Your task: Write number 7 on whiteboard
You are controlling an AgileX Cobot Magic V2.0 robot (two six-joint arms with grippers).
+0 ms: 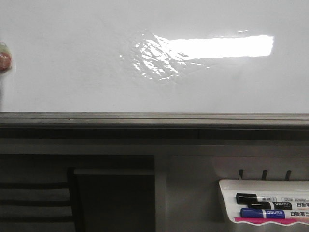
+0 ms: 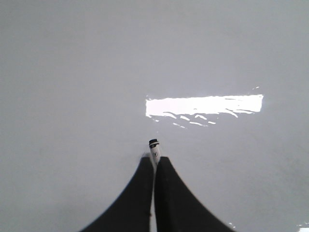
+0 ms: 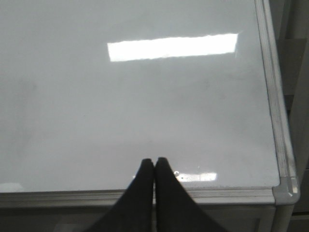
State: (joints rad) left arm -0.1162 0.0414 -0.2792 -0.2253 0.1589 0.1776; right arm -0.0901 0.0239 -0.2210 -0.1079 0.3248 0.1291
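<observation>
left gripper [image 2: 154, 162]: fingers clamped on a marker [image 2: 154, 149], tip sticking out just past them over the whiteboard [image 2: 72, 72] | right gripper [image 3: 154, 162]: fingers pressed together, nothing between, above board's near rail [image 3: 227, 195] | number 7: none visible

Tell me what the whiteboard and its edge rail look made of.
Whiteboard: smooth, glossy white, likely coated or laminated, given the sharp lamp reflection. Edge rail: grey with a dull metallic sheen, probably aluminium, though painted plastic cannot be ruled out.

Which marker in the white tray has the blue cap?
The lower marker in the tray, in front view; the marker above it has black caps.
</observation>
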